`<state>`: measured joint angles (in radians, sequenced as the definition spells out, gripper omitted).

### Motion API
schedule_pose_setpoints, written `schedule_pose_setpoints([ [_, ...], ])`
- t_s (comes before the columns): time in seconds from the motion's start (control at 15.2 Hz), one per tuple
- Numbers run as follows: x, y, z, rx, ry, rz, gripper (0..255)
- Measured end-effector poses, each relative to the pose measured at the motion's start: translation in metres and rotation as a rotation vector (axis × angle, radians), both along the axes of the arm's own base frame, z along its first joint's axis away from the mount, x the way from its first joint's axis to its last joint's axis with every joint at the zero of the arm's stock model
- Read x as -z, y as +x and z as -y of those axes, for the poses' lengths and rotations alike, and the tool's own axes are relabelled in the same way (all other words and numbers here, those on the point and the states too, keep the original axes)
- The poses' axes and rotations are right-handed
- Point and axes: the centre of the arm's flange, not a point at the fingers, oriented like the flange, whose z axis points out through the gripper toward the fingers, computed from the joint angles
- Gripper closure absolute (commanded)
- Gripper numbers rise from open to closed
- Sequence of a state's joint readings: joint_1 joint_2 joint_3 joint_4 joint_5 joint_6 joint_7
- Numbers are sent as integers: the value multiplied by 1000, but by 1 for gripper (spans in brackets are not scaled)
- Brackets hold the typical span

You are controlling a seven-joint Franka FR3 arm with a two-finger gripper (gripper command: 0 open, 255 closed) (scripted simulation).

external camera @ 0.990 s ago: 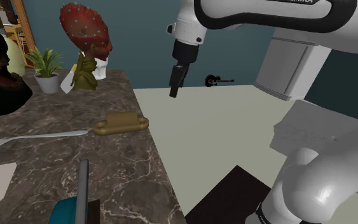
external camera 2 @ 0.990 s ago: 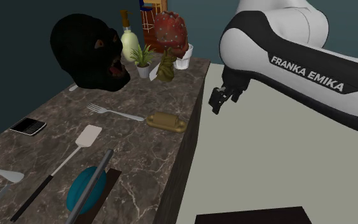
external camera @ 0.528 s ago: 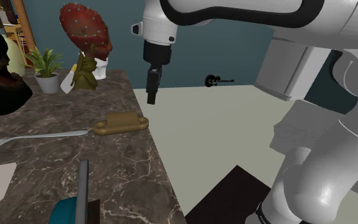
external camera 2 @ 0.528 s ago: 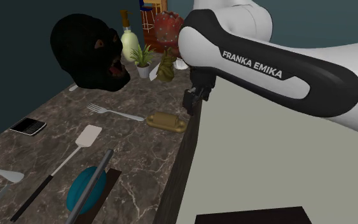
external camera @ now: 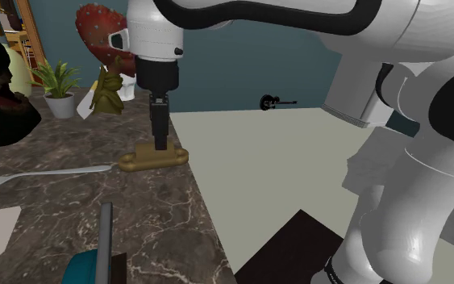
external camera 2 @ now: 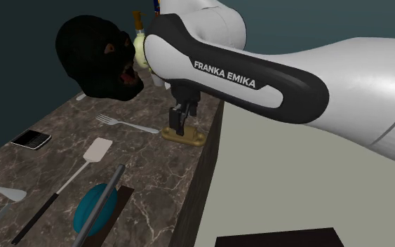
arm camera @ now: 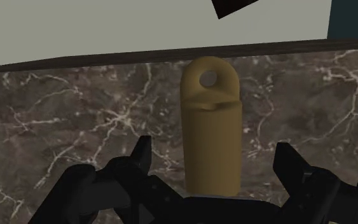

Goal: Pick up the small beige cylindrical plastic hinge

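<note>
The hinge [external camera: 154, 156] is an olive-tan bar with rounded, holed end tabs, lying flat on the dark marble counter [external camera: 72, 202] near its edge. My black gripper [external camera: 160, 144] hangs straight down over the hinge's middle, its tips just at the top of it. In the second exterior view the gripper [external camera 2: 177, 128] stands over the hinge [external camera 2: 189, 135]. In the wrist view the hinge [arm camera: 210, 127] runs lengthwise between the two fingers [arm camera: 139, 156], which stand apart and do not touch it. The gripper is open.
A fork [external camera: 43, 173] lies beside the hinge's far end. A black skull mask [external camera 2: 97, 59], potted plant [external camera: 57, 89], small olive figurine [external camera: 106, 93] and red mushroom-like ornament [external camera: 96, 32] stand further back. A spatula [external camera 2: 69, 179], phone [external camera 2: 31, 139] and teal disc [external camera 2: 94, 210] lie nearer the camera.
The arm has swung from over the floor beyond the counter edge to over the counter, and the gripper has come down onto the hinge's middle. The hinge has not moved.
</note>
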<state>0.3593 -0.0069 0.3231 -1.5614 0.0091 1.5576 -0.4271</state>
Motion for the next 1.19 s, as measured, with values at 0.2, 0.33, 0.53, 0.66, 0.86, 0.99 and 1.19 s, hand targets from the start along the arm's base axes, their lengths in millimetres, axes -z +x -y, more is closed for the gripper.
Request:
schedule_pose_setpoints([
  [0.2,14,0,-6,-14,-1,-3,0],
  [0.33,24,0,-7,-16,-1,-3,0],
  [0.53,35,1,-6,-16,-1,-3,255],
  [0.66,37,1,-6,-17,-1,-3,255],
  [0.86,37,1,-6,-16,0,-1,255],
  [0.99,36,1,-6,-16,0,-1,255],
  [1.19,37,1,-6,-16,0,-1,255],
])
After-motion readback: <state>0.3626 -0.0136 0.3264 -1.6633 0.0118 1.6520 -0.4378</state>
